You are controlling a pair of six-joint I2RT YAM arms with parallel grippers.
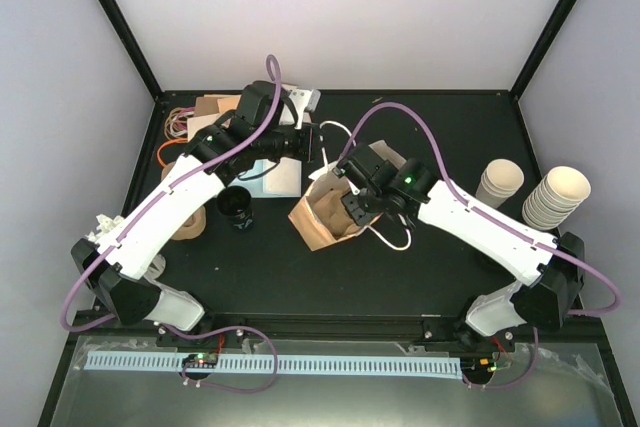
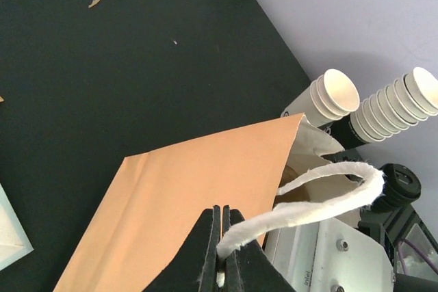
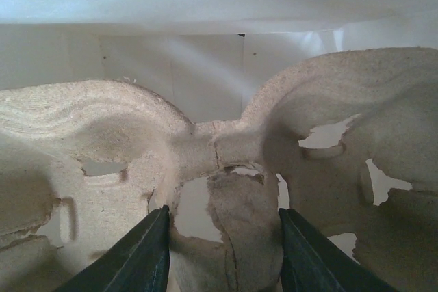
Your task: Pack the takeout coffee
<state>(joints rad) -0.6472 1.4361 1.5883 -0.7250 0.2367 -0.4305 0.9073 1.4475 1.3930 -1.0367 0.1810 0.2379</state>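
Top external view: the takeout coffee [image 1: 238,209] stands upright on the black table [image 1: 440,277], left of the brown paper bag [image 1: 318,215] and apart from it, close beside the left arm. From above it shows mainly its round black lid, with only a sliver of the lettered side visible below the lid. Left wrist view: the left gripper [image 2: 223,220] is clamped on the bag's white cord handle [image 2: 308,204]. Right wrist view: the right gripper [image 3: 222,213] is inside the bag, jaws partly apart astride the centre ridge of a pulp cup carrier [image 3: 89,121]; whether they press on it cannot be determined.
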